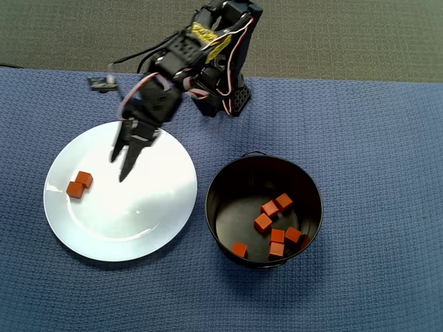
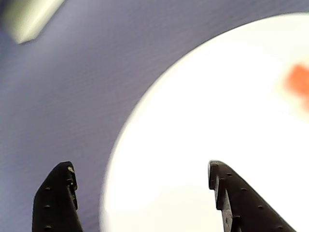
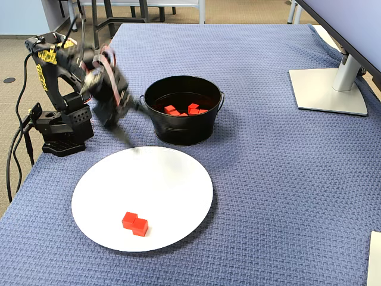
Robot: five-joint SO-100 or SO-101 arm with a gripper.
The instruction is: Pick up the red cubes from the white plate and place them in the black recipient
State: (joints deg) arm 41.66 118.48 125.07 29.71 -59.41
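Note:
Two red cubes (image 1: 79,185) (image 3: 135,223) sit touching each other on the left part of the white plate (image 1: 138,207) (image 3: 161,179). Several more red cubes (image 1: 277,225) (image 3: 184,109) lie inside the black recipient (image 1: 211,207) (image 3: 184,131), which stands right of the plate in the overhead view. My gripper (image 1: 119,169) (image 3: 128,137) hangs open over the plate's upper left part, with nothing between its fingers. In the wrist view the gripper (image 2: 140,174) straddles the rim of the plate (image 2: 217,121), and one blurred red cube (image 2: 299,82) shows at the right edge.
A blue woven cloth (image 1: 374,138) covers the table. The arm's base (image 1: 228,97) (image 3: 59,128) stands behind the plate. A small device (image 1: 104,83) is mounted on the arm. A monitor stand (image 3: 330,89) occupies the far right of the fixed view.

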